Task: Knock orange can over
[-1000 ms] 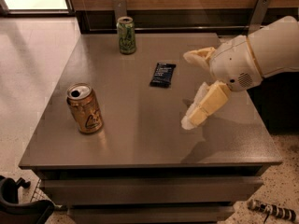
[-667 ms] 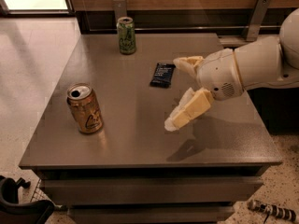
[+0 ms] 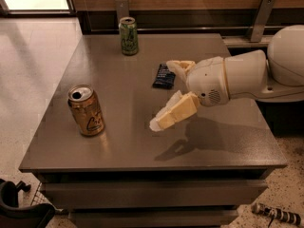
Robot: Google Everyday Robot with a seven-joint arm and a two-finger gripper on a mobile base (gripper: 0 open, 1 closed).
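Jaws wide over the bench (image 3: 118, 146), well apart from the orange can (image 3: 86, 110); swing high and they'd miss.

At near left the orange can (image 3: 86, 110) is gleaming orange-gold, silver-topped, with a dark logo. The cream-yellow gripper (image 3: 162, 95) is hovering above the middle of the grey-brown table (image 3: 118, 148); the far can (image 3: 128, 36) is showing pale green.

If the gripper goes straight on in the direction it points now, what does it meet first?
The gripper, above the table, would probably meet the upright orange can; nothing lies between, though depth is unclear.
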